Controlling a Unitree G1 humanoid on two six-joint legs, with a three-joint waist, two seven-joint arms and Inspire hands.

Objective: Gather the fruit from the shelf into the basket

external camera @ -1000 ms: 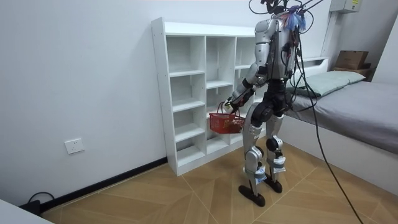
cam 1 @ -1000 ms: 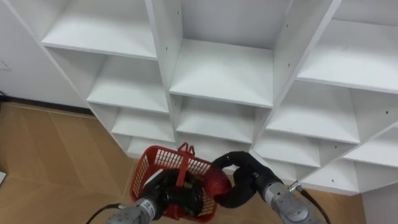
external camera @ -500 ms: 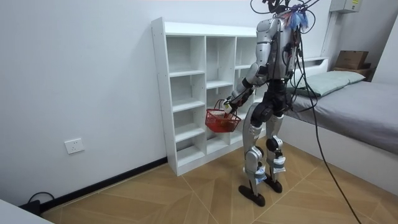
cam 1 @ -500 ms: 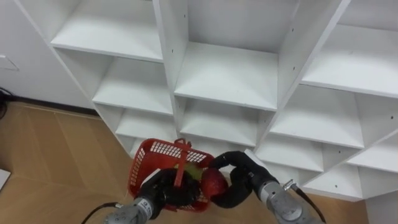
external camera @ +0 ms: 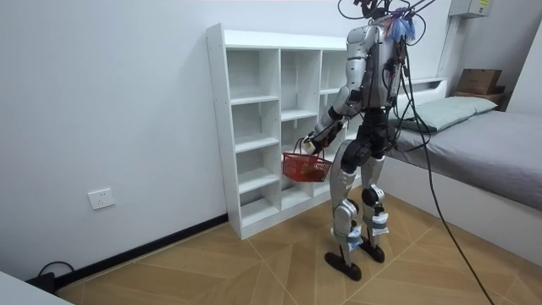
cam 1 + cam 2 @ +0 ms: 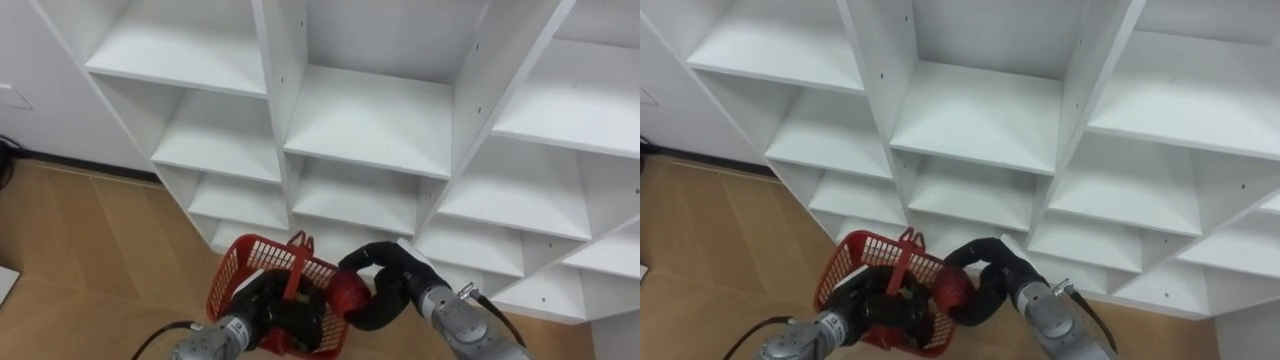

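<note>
A red mesh basket (image 6: 252, 262) hangs in front of me at the bottom of the eye views, low before the white closet (image 6: 365, 120). My left hand (image 6: 262, 303) is shut on its upright handle (image 6: 297, 262). My right hand (image 6: 388, 284) curls around a red fruit (image 6: 350, 293) at the basket's right rim. Something dark and something green lie inside the basket, partly hidden. The room view has me standing upright facing the closet, with the basket (image 5: 306, 167) at hip height. The right eye view gives the same fruit (image 6: 955, 290) and basket (image 6: 855, 262).
The closet's compartments in front of me hold nothing that I can see. Wooden floor (image 6: 90, 250) spreads to the left. A bed (image 5: 491, 144) stands behind me at the room view's right, and a wall socket (image 5: 100, 199) sits low on the wall.
The basket rose and tilted half a second ago and has since dropped back and levelled. The red fruit stays in my right hand at the basket's right rim.
</note>
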